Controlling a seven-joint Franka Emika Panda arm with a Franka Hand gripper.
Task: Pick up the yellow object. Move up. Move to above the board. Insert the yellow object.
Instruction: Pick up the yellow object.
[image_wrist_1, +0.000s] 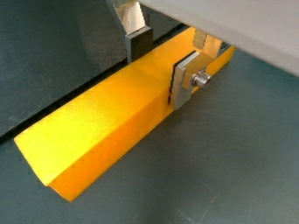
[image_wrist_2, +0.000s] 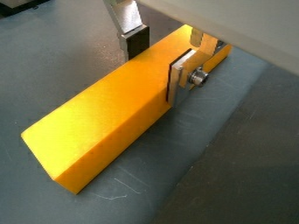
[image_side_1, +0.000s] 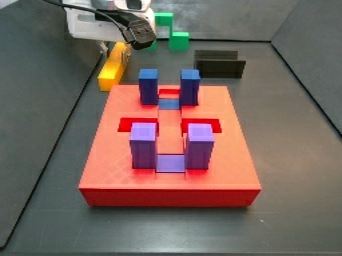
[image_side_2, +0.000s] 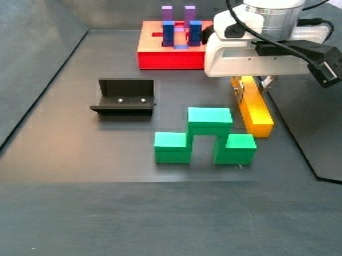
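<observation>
**Green stepped block and black fixture on a dark grey floor**

A bright green stepped block (image_side_2: 203, 137) stands upright on the dark grey floor (image_side_2: 80, 200). It has a raised middle section and two lower feet with a gap between them. The fixture (image_side_2: 124, 98), a dark L-shaped bracket on a base plate, stands apart from the green block, on its left in a side view. The gripper (image_side_2: 247, 82) hangs just beyond the green block's right end.

The claw (image_wrist_2: 159, 59) is straddling the long yellow-orange rectangular bar (image_wrist_2: 111, 118), lying on the dark grey floor (image_side_2: 94, 150) beside the large flat red square slab (image_side_1: 167, 170).
</observation>
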